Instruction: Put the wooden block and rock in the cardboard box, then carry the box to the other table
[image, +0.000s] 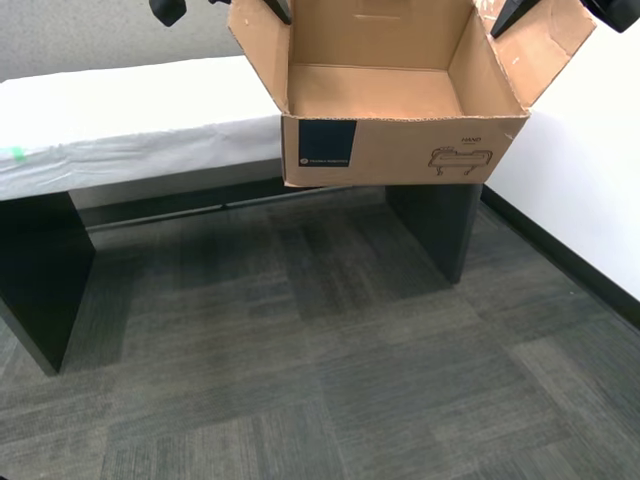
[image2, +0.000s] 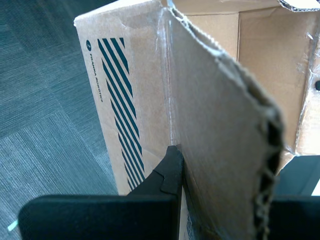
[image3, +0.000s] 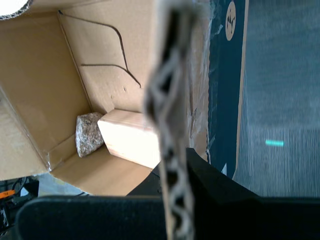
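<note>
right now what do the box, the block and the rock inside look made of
The cardboard box: brown corrugated card, matte, its fluted edge visible in both wrist views. The wooden block: pale, smooth, unfinished-looking wood, though grain is hard to see. The rock: rough, speckled grey-beige stone, probably granite-like.

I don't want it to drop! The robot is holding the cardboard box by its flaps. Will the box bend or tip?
The cardboard box could flex some: my first end effector and second end effector pinch only thin corrugated flaps with ragged edges. It may tilt a little, since the wooden block and rock sit together in one corner. It probably isn't heavy, since both are small.
</note>
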